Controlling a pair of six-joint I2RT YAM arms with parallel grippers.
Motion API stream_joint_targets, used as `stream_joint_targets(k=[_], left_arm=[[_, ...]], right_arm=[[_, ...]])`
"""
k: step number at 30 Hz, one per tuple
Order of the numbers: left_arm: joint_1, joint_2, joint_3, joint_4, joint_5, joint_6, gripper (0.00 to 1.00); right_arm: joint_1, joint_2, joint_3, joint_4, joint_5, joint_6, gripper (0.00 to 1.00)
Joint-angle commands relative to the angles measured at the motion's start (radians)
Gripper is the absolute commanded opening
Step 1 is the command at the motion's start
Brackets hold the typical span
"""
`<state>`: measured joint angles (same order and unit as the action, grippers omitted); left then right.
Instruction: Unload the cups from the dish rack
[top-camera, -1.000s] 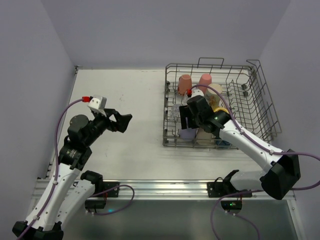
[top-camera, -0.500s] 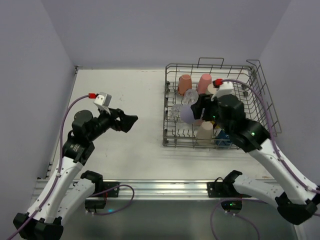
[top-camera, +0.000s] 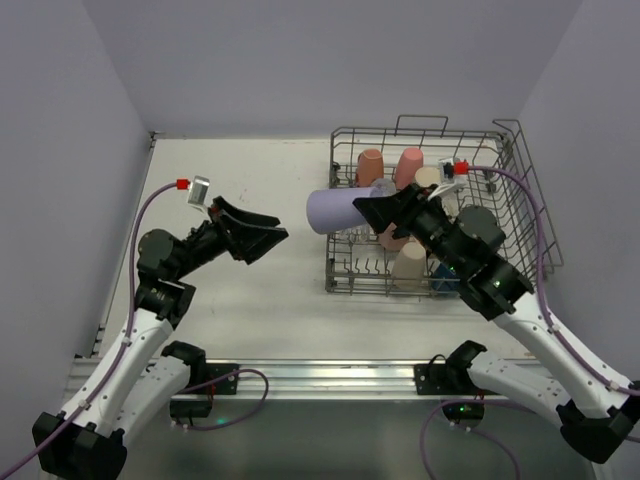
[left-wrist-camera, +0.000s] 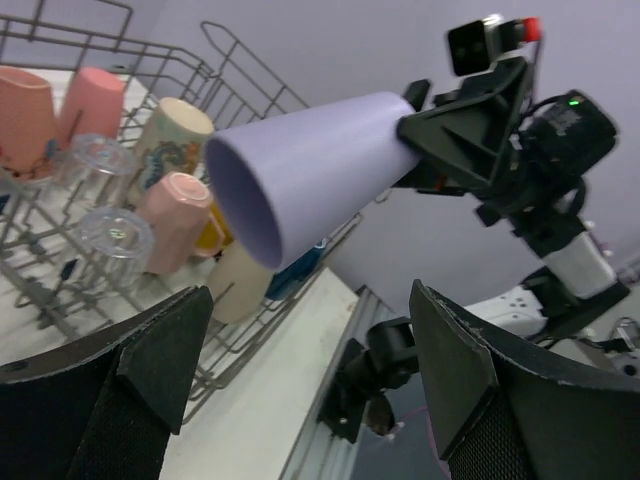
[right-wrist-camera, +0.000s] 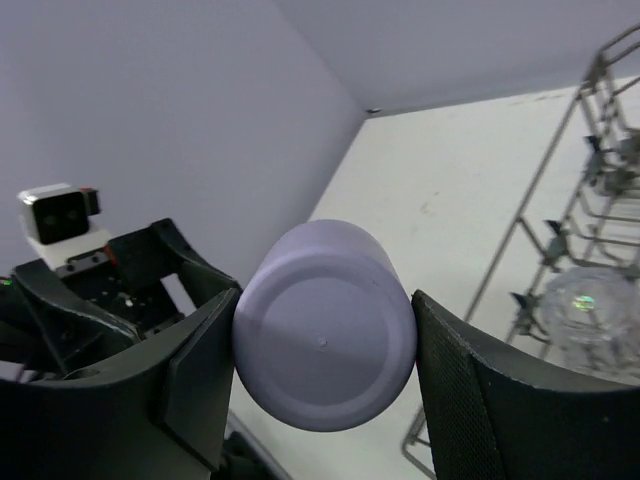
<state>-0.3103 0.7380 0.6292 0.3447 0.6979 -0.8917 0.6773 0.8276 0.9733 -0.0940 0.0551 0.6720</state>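
Pale lilac walls (top-camera: 300, 60) closed in a white worktop (top-camera: 240, 300) on three sides, and most of its left half lay bare. Over that half the left hand (top-camera: 272, 243) hung in the air with its fingers spread wide and nothing between them, facing right.

Just beyond it, off the surface, was the lavender cup (top-camera: 335, 210): plain, smooth, tapering to a flat base, lying on its side with its open mouth turned towards the left hand. Its mouth end reached out past the left edge of the dish rack (top-camera: 520, 200). The right hand (top-camera: 372, 212) was clamped on the cup's narrow base end, one finger on either side.

The rack, a grey wire basket with raised handles, stood on the right of the worktop. In it, upside down, were a salmon cup (top-camera: 369, 166) and a pink cup (top-camera: 408, 165) at the back, clear glasses (left-wrist-camera: 115, 235) on the tines in front of them, and a cream cup (top-camera: 410, 262) near the front.
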Motion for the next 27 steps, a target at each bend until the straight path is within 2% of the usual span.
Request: stream_joint_targets(k=[1,10,16,19,20,21,22,23,24,27], left_arm=[[-0.006,0.003,-0.028,0.235,0.087,-0.200,0.87],[-0.012,0.017,-0.033,0.249,0.092,-0.233,0.78],[-0.015,0.035,-0.036,0.305,0.101,-0.248,0.65],[-0.016,0.035,-0.040,0.320,0.095,-0.251,0.51],[-0.016,0.034,-0.042,0.320,0.086,-0.240,0.37],[-0.016,0.035,-0.042,0.315,0.078,-0.236,0.30],[-0.016,0.035,-0.036,0.291,0.060,-0.216,0.14],[-0.016,0.038,-0.031,0.271,0.048,-0.202,0.05],[-0.016,0.044,-0.020,0.242,0.032,-0.181,0.00],[-0.016,0.061,0.084,0.012,-0.096,-0.041,0.00]], right_arm=[[-0.005,0.048,-0.007,0.285,-0.208,0.179,0.19],[-0.007,0.142,-0.067,0.454,-0.340,0.293,0.19],[-0.004,0.248,-0.081,0.537,-0.420,0.360,0.20],[-0.005,0.289,-0.103,0.586,-0.436,0.389,0.21],[-0.005,0.297,-0.108,0.597,-0.440,0.394,0.21],[-0.005,0.304,-0.110,0.609,-0.451,0.402,0.21],[-0.004,0.320,-0.111,0.614,-0.457,0.405,0.22],[-0.004,0.326,-0.111,0.617,-0.463,0.408,0.22],[-0.004,0.330,-0.113,0.622,-0.474,0.409,0.34],[-0.005,0.340,-0.111,0.576,-0.483,0.379,0.75]])
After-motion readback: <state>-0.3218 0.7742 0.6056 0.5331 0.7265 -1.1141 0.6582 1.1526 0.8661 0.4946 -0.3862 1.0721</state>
